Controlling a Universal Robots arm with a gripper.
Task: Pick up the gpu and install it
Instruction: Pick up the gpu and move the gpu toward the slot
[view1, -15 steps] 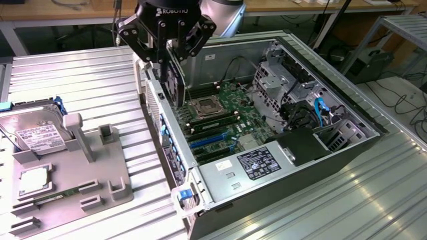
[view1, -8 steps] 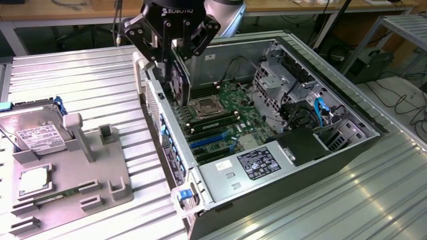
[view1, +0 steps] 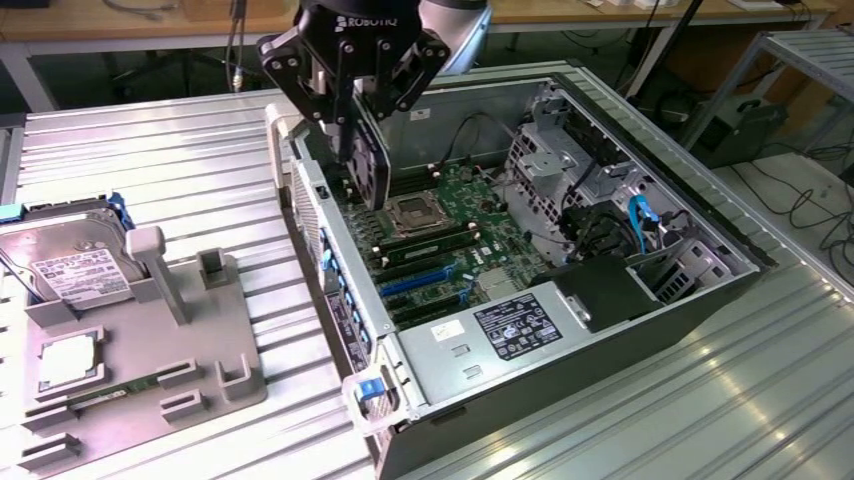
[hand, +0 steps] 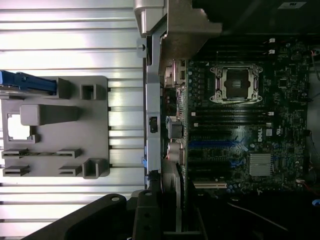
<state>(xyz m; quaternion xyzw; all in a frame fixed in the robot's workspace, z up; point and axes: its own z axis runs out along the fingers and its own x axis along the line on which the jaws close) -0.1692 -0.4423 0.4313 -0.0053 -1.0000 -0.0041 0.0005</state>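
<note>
My gripper (view1: 355, 122) hangs over the near-left wall of the open computer case (view1: 694, 290), shut on the gpu (view1: 367, 165). The card hangs upright below the fingers, its black cooler face showing, and its lower edge is above the motherboard (view1: 461, 225) near the CPU socket (view1: 411, 213). In the wrist view the gpu (hand: 172, 185) is seen edge-on, running out from the gripper (hand: 167, 222) beside the case's rear wall. The blue expansion slots (view1: 420, 282) (hand: 215, 145) lie bare on the motherboard (hand: 280, 100).
A grey fixture tray (view1: 200, 330) sits at the exterior view's left, with a hard drive (view1: 67, 262), a CPU (view1: 64, 362) and a memory stick (view1: 100, 398). Drive cages and cables (view1: 601, 200) crowd the case's far side. The power supply (view1: 514, 325) fills its near end.
</note>
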